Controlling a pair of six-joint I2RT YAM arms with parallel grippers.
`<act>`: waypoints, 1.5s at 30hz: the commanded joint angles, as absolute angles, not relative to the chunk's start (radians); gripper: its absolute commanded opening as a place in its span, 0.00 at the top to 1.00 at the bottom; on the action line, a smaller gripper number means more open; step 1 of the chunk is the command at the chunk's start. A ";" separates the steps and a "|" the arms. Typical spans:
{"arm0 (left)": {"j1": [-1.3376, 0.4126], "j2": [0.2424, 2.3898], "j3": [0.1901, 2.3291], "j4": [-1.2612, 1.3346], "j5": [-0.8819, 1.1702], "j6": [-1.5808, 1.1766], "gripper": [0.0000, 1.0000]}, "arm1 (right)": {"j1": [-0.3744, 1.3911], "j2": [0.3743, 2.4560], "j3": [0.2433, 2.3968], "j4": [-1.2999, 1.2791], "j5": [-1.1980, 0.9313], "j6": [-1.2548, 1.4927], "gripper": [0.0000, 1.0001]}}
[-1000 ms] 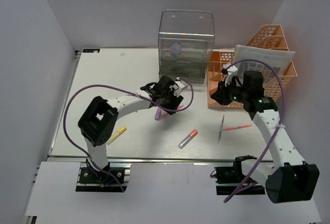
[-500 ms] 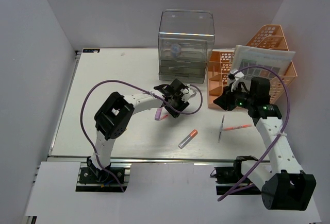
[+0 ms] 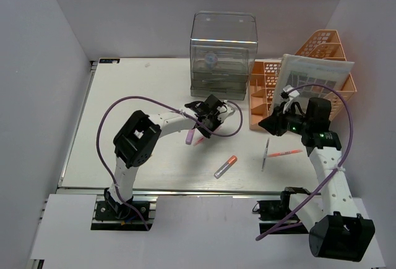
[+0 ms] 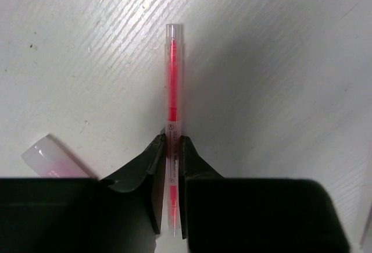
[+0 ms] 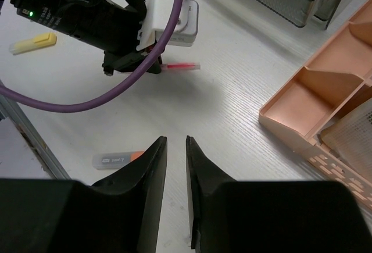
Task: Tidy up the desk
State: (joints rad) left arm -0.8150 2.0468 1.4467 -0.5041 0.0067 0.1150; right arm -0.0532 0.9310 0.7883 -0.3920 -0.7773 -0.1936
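Note:
The white desk (image 3: 124,96) carries scattered pens. My left gripper (image 3: 202,130) is low over the desk, just in front of the clear drawer box. In the left wrist view it (image 4: 172,143) is shut on a thin red pen (image 4: 173,84) that lies flat on the desk and sticks out ahead of the fingertips. A pink-capped marker (image 4: 49,157) lies just left of the fingers. My right gripper (image 3: 271,125) hovers above the desk near the orange rack. Its jaws (image 5: 174,148) stand a little apart with nothing between them.
A clear drawer box (image 3: 223,55) stands at the back centre. An orange mesh tray rack (image 3: 263,93) with a white sheet leaning on it is at the back right. A grey-and-orange marker (image 3: 226,166), a black pen (image 3: 266,153) and a thin red pen (image 3: 286,153) lie near the front. A yellow marker (image 5: 35,42) lies farther left.
My left arm has reached down and its gripper has settled over the red pen. My right gripper has drawn back to the right, away from the rack's front.

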 commanded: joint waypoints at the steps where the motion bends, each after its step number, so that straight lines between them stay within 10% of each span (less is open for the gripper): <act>1: -0.819 1.985 1.466 -0.451 0.057 0.104 0.80 | -0.069 0.897 0.775 -0.364 -0.825 -0.193 0.74; 22: -0.784 2.029 1.884 -0.479 0.140 0.573 0.91 | -0.117 0.827 0.735 -0.356 -0.844 -0.224 0.73; 45: -0.701 2.163 1.841 -0.144 -0.043 0.873 0.89 | -0.120 0.830 0.723 -0.351 -0.856 -0.225 0.73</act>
State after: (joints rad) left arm -0.7082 2.1822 1.8496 -0.2066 -0.0242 0.8597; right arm -0.1143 0.8387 0.7223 -0.3851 -0.8379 -0.2173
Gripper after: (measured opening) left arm 0.218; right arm 0.269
